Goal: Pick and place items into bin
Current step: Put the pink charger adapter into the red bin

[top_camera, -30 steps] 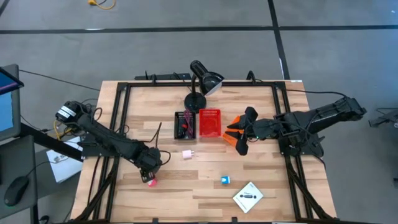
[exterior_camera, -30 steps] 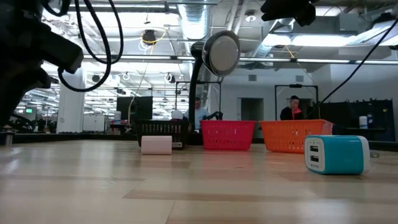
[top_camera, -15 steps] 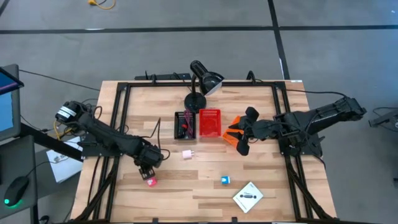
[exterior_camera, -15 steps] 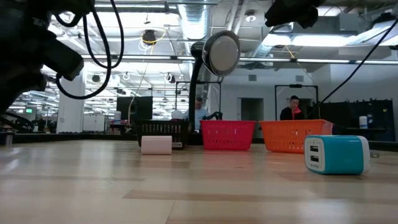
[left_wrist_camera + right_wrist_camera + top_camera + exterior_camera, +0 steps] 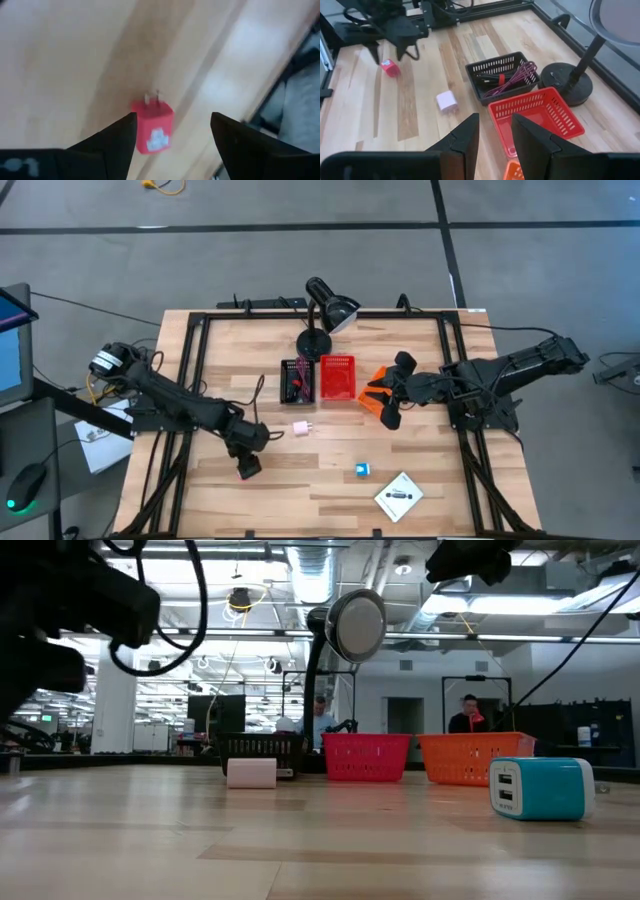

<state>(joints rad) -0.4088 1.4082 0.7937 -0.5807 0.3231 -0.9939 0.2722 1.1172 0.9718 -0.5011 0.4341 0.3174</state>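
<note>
Nearest the front of the pale wooden slatted table lies a white square card with a black mark, then a glossy blue cube. The left gripper hangs partly open and empty over a red-pink plug-shaped block lying flat. Farther back, the right gripper, partly open, holds nothing near a red mesh plastic basket.

I see the black desk lamp standing at twelve o'clock on the wooden bench — its round base just behind the baskets. Two people show in the room beyond.
</note>
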